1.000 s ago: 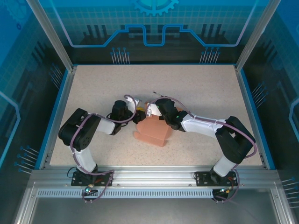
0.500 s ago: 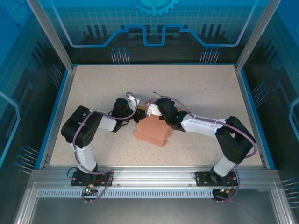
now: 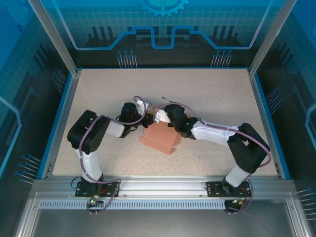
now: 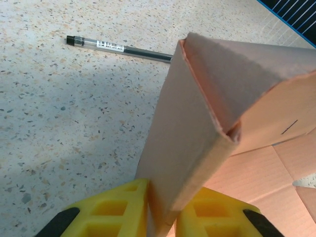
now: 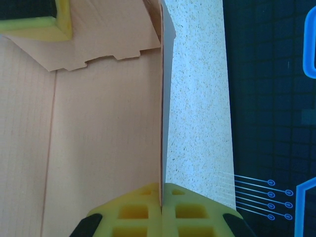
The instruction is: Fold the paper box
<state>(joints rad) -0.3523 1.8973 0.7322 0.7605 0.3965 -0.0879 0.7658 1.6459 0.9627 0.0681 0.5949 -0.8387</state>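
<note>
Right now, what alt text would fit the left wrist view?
The yellow left gripper pinches an upright folded wall of the salmon-pink paper box, which rises toward the upper right. Beyond it, a dark pen lies on the speckled table.

Bright, even light, soft shadows, wrist views slightly blurred up close

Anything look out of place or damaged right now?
A pen lies loose on the table beyond the box, unrelated to folding. The box's corner looks slightly frayed. Left pincer and right pincer each grip a panel.
</note>
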